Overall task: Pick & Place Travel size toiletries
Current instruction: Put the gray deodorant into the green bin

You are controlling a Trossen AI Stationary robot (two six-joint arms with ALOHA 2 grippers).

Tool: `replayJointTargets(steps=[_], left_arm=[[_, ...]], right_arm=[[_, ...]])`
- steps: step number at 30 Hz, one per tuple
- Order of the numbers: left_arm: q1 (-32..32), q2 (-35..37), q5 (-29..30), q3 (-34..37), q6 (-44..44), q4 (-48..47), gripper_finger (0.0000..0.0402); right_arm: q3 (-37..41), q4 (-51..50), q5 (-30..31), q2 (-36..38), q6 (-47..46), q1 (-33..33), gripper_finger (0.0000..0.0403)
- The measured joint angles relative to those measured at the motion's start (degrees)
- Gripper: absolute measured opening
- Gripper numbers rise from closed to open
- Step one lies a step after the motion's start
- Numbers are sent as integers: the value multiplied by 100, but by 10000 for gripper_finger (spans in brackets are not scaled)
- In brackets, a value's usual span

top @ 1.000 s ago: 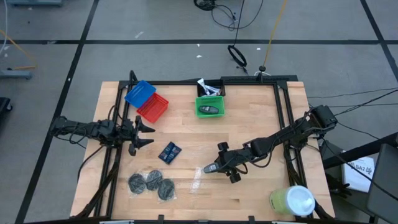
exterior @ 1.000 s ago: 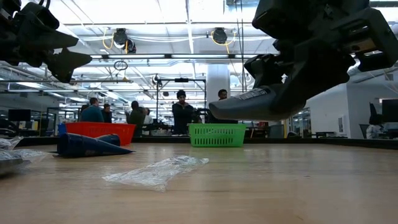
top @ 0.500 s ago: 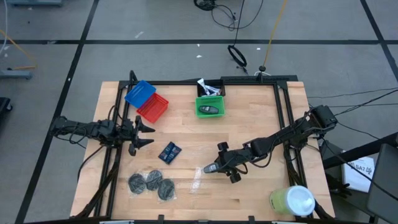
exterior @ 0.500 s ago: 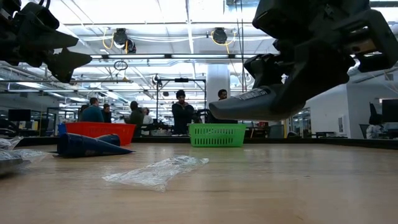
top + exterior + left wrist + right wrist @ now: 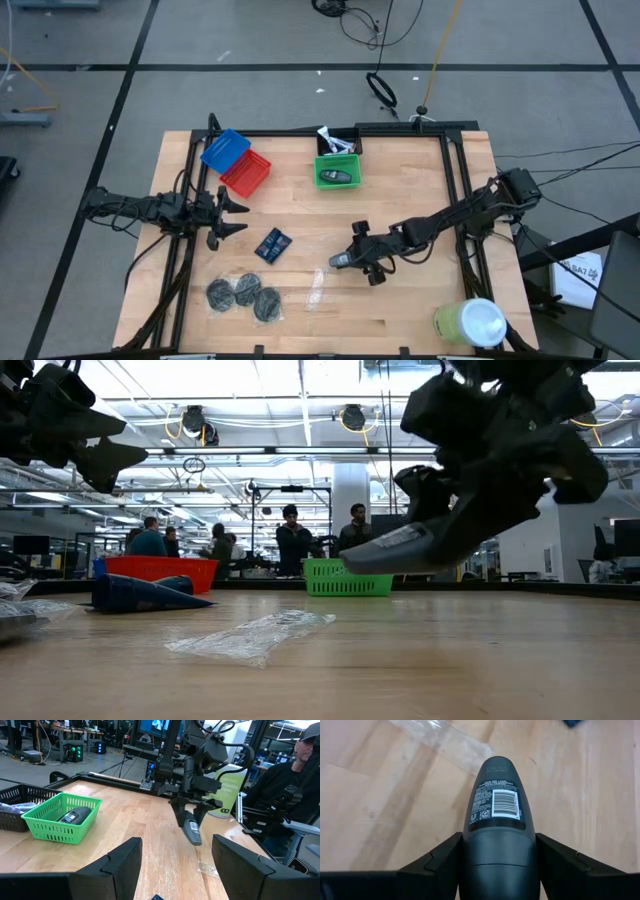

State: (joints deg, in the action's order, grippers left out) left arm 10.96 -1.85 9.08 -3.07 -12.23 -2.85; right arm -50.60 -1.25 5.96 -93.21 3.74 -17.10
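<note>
One dark grey oval piece [image 5: 499,827] with barcode label, clamped in right pincer [image 5: 352,262], left pincer [image 5: 236,216] spread apart.

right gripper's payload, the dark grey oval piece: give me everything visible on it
The dark grey oval piece is a smooth, matte, plastic-looking stick with a rounded end. Its flat face carries a black label with fine white print and a white barcode. The right gripper is shut on its wider end, one finger on each side. It is off the table, tilted with its free end lower, over the middle of the wood between the clear wrapper scrap and the green basket. Only the fingers touch it.
</note>
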Motion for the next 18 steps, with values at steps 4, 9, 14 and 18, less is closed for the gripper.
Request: replayJointTargets(steps=[4,9,14,18], left_arm=[[0,-2,0,0,0,0,237],[0,0,0,0,0,0,237],[0,-2,-2,0,0,0,237],[0,-2,-2,0,0,0,237]], right_arm=[[71,105,-4,0,1,126,207],[75,233,-18,189,157,232,207],[73,550,-97,620,477,409,208],[73,779,-524,898,582,662,208]])
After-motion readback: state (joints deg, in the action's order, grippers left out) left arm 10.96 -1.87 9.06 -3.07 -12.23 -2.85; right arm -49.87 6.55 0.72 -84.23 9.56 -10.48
